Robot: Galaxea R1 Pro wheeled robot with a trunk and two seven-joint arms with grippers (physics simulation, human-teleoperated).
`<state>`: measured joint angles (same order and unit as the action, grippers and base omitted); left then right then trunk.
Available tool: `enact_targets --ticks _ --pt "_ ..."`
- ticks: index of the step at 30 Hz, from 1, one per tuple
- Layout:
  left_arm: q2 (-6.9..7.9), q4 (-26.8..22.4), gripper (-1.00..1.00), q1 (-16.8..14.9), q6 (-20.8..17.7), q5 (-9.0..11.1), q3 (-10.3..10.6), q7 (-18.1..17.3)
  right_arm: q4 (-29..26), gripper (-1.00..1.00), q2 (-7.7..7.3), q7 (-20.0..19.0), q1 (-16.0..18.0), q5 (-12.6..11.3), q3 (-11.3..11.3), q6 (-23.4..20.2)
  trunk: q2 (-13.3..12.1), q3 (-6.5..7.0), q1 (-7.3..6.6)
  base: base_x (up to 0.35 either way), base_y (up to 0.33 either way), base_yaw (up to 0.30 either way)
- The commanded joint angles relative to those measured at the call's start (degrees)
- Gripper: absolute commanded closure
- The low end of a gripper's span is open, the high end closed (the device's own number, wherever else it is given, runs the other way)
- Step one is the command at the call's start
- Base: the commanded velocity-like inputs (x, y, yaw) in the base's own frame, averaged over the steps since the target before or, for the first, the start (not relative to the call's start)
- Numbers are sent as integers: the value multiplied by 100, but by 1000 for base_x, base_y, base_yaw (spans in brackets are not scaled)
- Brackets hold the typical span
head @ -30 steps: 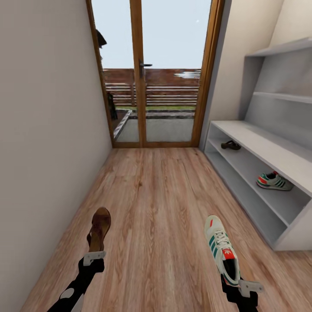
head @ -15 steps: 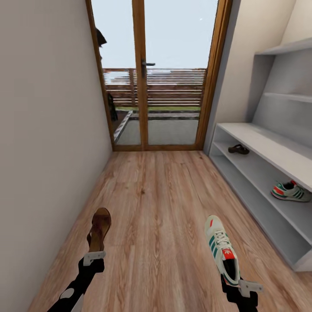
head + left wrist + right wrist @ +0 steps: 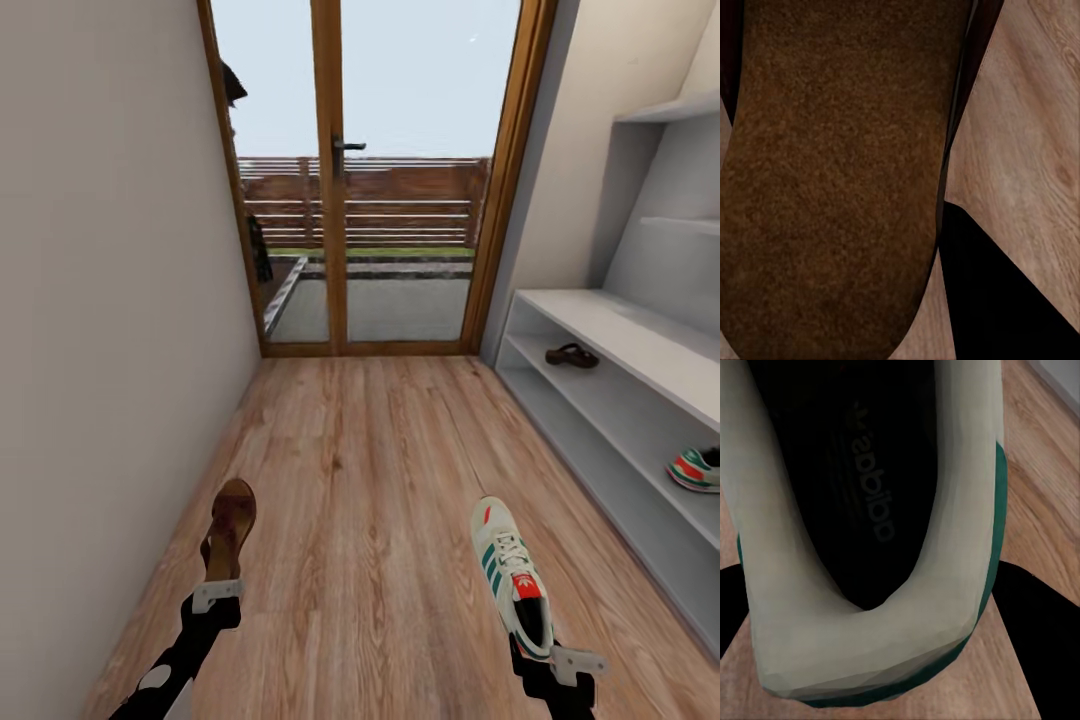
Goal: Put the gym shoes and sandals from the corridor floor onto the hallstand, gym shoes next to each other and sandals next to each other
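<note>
We stand in a narrow corridor; the wood floor (image 3: 380,480) runs to a glass door (image 3: 370,180). At our right the pale hallstand (image 3: 620,330) already keeps one sandal (image 3: 572,355) at its far end and one gym shoe (image 3: 697,468) nearer, well apart, probably to leave place beside each for its partner. Our right gripper (image 3: 560,668) is closed on the heel of the second gym shoe (image 3: 512,575), toe forward. Our left gripper (image 3: 215,598) grips the second sandal (image 3: 230,525) by its heel end, so both travel together.

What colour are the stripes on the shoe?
Green, on the white gym shoe; head view shows it best.
</note>
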<state>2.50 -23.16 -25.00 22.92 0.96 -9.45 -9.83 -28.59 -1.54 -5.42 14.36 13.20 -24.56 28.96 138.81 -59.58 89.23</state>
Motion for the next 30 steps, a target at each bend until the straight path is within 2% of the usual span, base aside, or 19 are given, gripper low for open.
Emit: enact_targets --ticks 1,18,30 --pt "-4 5 100 -5 11 -7 -40 -51 1 100 5 -55 6 25 -49 22 2 -5 2 335 119 0" --pt "-4 5 100 -5 11 5 -40 -50 3 100 -1 -45 6 25 -49 22 2 -5 2 335 116 0" --pt "-4 -2 100 -4 11 -8 -40 -53 -21 100 2 -38 6 15 -49 21 2 -5 2 338 10 0"
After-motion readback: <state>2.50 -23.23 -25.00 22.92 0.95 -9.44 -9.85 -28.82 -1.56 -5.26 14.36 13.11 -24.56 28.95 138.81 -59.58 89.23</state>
